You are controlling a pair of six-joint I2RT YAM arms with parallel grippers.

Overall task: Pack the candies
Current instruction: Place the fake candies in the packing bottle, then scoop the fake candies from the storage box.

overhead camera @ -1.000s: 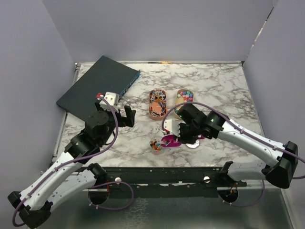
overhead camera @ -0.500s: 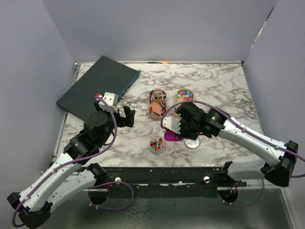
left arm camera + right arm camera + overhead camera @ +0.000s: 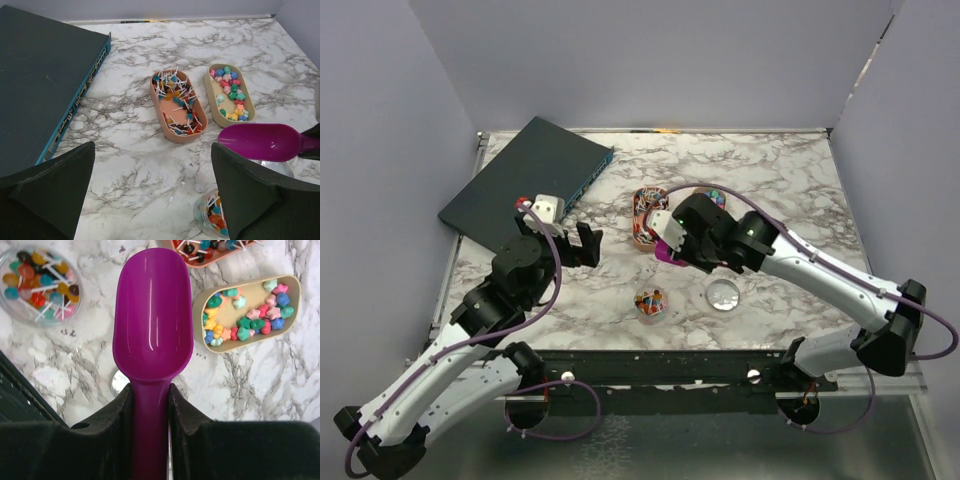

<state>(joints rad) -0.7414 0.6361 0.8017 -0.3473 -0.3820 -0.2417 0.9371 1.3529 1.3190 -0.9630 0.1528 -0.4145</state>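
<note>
The candies lie in three places: stick sweets in a peach tray, bright star-shaped pieces in a tan tray, and a mix in a small clear jar. My right gripper is shut on the handle of an empty purple scoop. The scoop hangs over the marble between the jar and the trays. My left gripper is open and holds nothing, left of the jar.
A flat dark teal box lies at the back left. A clear round lid rests on the marble to the right of the jar. Grey walls close the table on three sides.
My right arm has carried the scoop from beside the jar up and back toward the two trays. The left arm has barely moved.
</note>
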